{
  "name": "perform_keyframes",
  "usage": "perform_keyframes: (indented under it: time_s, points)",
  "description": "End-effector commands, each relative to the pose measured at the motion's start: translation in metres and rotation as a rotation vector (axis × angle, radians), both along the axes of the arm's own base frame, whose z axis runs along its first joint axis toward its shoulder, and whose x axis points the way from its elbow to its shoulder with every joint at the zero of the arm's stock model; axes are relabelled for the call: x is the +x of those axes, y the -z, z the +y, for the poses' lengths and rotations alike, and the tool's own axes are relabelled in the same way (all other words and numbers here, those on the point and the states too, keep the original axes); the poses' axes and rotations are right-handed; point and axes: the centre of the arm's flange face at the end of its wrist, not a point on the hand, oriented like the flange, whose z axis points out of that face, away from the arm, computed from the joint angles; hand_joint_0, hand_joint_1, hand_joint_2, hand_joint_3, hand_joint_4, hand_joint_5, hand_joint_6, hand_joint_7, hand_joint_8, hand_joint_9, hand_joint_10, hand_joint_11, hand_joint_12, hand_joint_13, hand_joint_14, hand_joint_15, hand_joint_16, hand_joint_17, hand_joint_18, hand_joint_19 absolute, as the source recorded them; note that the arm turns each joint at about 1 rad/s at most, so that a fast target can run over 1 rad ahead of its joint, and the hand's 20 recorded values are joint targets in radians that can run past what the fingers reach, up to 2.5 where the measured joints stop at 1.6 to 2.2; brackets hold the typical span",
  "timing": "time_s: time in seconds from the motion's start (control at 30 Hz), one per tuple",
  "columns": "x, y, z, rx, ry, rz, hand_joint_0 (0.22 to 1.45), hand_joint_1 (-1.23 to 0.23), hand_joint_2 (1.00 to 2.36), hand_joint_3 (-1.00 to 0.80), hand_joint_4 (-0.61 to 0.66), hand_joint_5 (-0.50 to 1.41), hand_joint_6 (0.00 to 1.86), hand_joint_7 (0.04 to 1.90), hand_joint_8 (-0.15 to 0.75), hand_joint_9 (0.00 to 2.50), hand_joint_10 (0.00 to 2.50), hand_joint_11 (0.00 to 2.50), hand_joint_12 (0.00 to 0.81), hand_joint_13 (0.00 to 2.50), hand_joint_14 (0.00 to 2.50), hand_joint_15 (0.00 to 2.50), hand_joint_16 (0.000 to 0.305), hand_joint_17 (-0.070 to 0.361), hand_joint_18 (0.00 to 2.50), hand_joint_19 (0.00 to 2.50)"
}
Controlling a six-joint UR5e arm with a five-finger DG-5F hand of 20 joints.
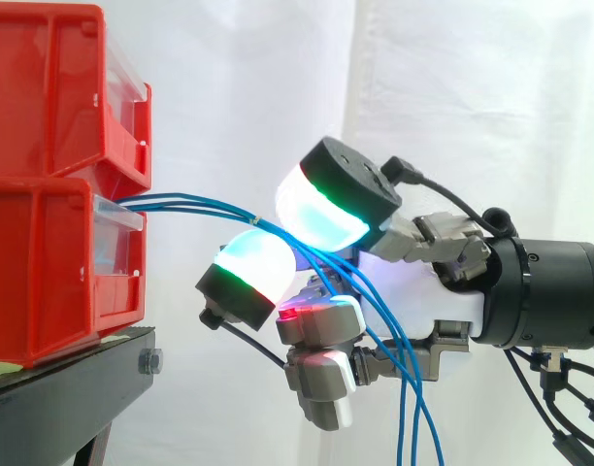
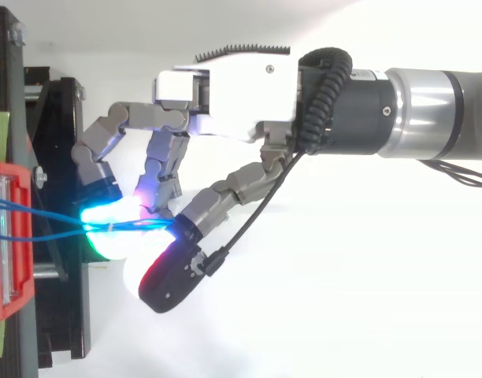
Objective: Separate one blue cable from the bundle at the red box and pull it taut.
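Several thin blue cables (image 1: 185,205) leave the front of the lower red bin (image 1: 45,272) and run right as a bundle (image 2: 44,222). My hand (image 1: 418,296) comes in from the right, its fingers curled toward the bin. The bundle passes between an upper glowing cyan pad (image 1: 321,209) and a lower one (image 1: 250,264), which close on it about a hand's width from the bin. Behind the pads the cables drop steeply across the palm and hang down (image 1: 413,427). In the top view the hand (image 2: 225,94) has its pads (image 2: 107,224) meeting where the cables converge.
A second red bin (image 1: 45,97) sits on top of the lower one. Both rest on a black stand (image 1: 69,388) with a bolt at its corner. A white curtain hangs behind everything.
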Motion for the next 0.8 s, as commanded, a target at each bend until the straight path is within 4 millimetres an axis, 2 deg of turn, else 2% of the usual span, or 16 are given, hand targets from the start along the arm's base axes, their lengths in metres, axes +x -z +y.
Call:
perform_keyframes:
  time_s: [0.0, 0.1, 0.2, 0.27, 0.33, 0.4, 0.43, 0.5, 0.57, 0.63, 0.7, 0.77]
  points:
    - [0.0, -0.0001, -0.0002, 0.0, 0.0, 0.0, 0.46, -0.69, 1.0, -0.5, 0.12, -0.12, 0.85, 1.05, 0.356, 1.28, 0.02, 1.23, 0.423, 1.26, 0.03, 0.87, 0.045, 0.102, 1.08, 0.81]
    - [0.0, -0.0001, -0.0002, 0.0, 0.0, 0.0, 0.48, -0.6, 1.0, -0.5, 0.11, -0.12, 0.84, 1.06, 0.346, 1.27, 0.02, 1.23, 0.411, 1.25, 0.03, 0.87, 0.042, 0.095, 1.05, 0.83]
    - [0.0, -0.0001, -0.0002, 0.0, 0.0, 0.0, 0.58, -0.56, 1.0, -0.5, 0.07, -0.13, 0.83, 1.1, 0.312, 1.25, 0.03, 1.24, 0.376, 1.22, 0.03, 0.89, 0.036, 0.08, 0.98, 0.89]
    - [0.0, -0.0001, -0.0002, 0.0, 0.0, 0.0, 0.62, -0.59, 1.0, -0.5, 0.05, -0.13, 0.83, 1.12, 0.308, 1.25, 0.03, 1.24, 0.375, 1.21, 0.03, 0.89, 0.035, 0.078, 0.97, 0.89]
    - [0.0, -0.0001, -0.0002, 0.0, 0.0, 0.0, 0.62, -0.67, 1.01, -0.37, 0.04, -0.14, 0.85, 1.13, 0.314, 1.23, 0.03, 1.24, 0.38, 1.21, 0.03, 0.9, 0.035, 0.078, 0.96, 0.91]
    - [0.0, -0.0001, -0.0002, 0.0, 0.0, 0.0, 0.62, -0.71, 1.02, -0.31, 0.04, -0.14, 0.86, 1.12, 0.315, 1.21, 0.03, 1.24, 0.382, 1.2, 0.03, 0.89, 0.035, 0.079, 0.96, 0.9]
    - [-0.0003, 0.0006, -0.0002, 0.0, 0.0, 0.001, 0.64, -0.8, 1.02, -0.26, 0.03, -0.15, 0.86, 1.14, 0.311, 1.2, 0.03, 1.24, 0.384, 1.19, 0.03, 0.9, 0.036, 0.08, 0.95, 0.9]
    - [-0.0003, 0.0006, -0.0002, 0.0, 0.0, 0.001, 0.67, -0.87, 1.02, -0.25, -0.01, -0.16, 0.88, 1.17, 0.307, 1.18, 0.03, 1.24, 0.383, 1.18, 0.03, 0.9, 0.037, 0.082, 0.96, 0.89]
    - [0.0, -0.0001, 0.0, 0.0, -0.001, 0.0, 0.73, -0.93, 1.02, -0.27, -0.05, -0.17, 0.89, 1.25, 0.301, 1.16, 0.03, 1.25, 0.387, 1.17, 0.03, 0.89, 0.038, 0.085, 0.96, 0.88]
    - [-0.0003, 0.0006, -0.0001, 0.0, -0.001, 0.001, 0.8, -0.95, 1.01, -0.39, -0.09, -0.17, 0.9, 1.23, 0.297, 1.14, 0.03, 1.25, 0.382, 1.14, 0.03, 0.89, 0.039, 0.088, 0.94, 0.87]
    - [-0.0003, 0.0006, -0.0001, 0.0, -0.001, 0.001, 0.83, -0.95, 1.0, -0.5, -0.09, -0.17, 0.92, 1.22, 0.291, 1.14, 0.03, 1.25, 0.38, 1.13, 0.03, 0.89, 0.04, 0.09, 0.93, 0.87]
    - [0.0, -0.0001, 0.0, 0.0, -0.001, 0.0, 0.83, -0.95, 1.0, -0.5, -0.1, -0.16, 0.93, 1.23, 0.294, 1.15, 0.03, 1.24, 0.378, 1.13, 0.03, 0.88, 0.041, 0.093, 0.94, 0.86]
